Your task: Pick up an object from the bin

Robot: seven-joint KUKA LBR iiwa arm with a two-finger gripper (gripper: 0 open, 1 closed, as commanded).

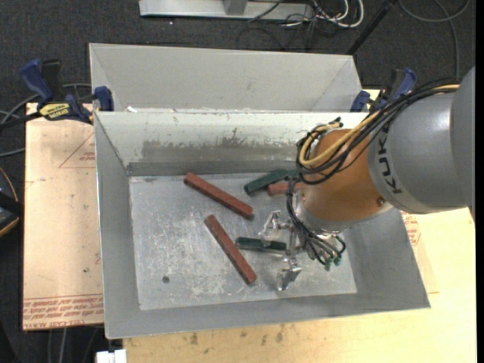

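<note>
My gripper (280,249) hangs low over the right middle of the bin floor and is open. One metal fingertip (271,222) points toward the back and the other toward the front. A dark green flat stick (255,243) lies on the floor, its right end in the gap between the two fingers and its left end sticking out to the left. A red-brown stick (229,249) lies at a slant just left of it, close to the green stick's free end.
A second red-brown stick (218,195) lies further back. A green piece (266,180) and a small red-brown bit (275,190) sit by the back wall, partly under the arm's orange cover. The far left part of the floor is bare metal.
</note>
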